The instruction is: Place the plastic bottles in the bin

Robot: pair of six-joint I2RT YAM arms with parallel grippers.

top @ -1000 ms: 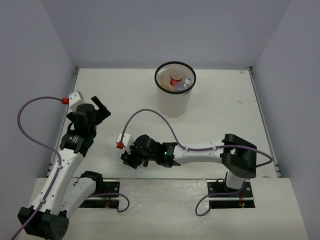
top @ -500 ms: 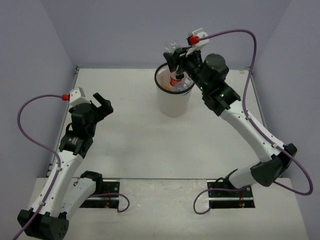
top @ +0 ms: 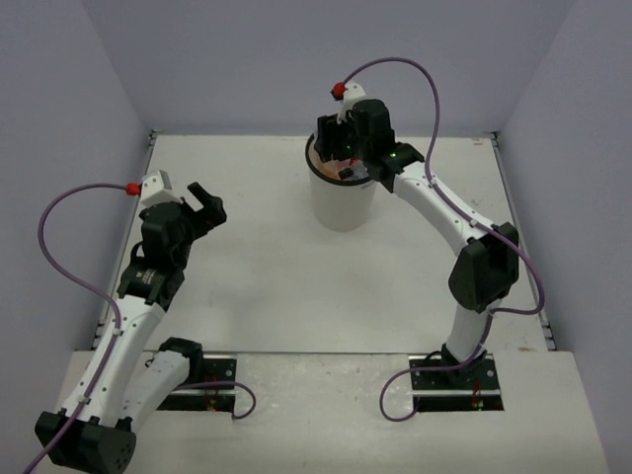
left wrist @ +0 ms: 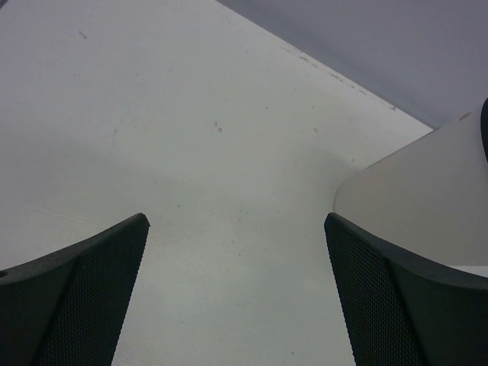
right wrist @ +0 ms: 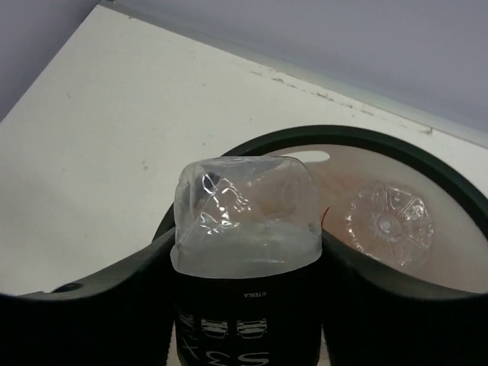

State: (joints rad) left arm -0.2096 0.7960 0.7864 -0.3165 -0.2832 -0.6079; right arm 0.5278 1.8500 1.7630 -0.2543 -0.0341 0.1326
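Right claw (right wrist: 244, 263) is closed around a black-labelled bottle (right wrist: 244, 206), pads on either side of the label, with the clear base end sticking out ahead of the fingertips. The bottle hangs over the bin (top: 343, 202) at upper centre of the top view. In the right wrist view its base overlaps the near-left arc of the black rim, so I judge it to be above the edge of the mouth, not the middle. The step in hand looks like the drop. To do it well, carry the bottle a little further in over the opening, tip the base down, then open the jaws fully in one go, so it falls inside and does not clip the rim and bounce onto the table (top: 247, 267). Two bottles already lie inside, one base up, against an orange-tinted interior. There is room beside them. Left claw (left wrist: 235, 221) is spread wide and holds nothing, raised over the left side of the table and well apart from the bin. The top view gives both arms and the claw's place over the bin, but the wrist hides the held bottle and most of the contents. Only the right wrist view shows the grip; both show some of what is in the bin. The left wrist view adds bare tabletop between its fingers and the bin's white wall at the right edge. No bottle shows on the table in the top view, so this is likely the last.
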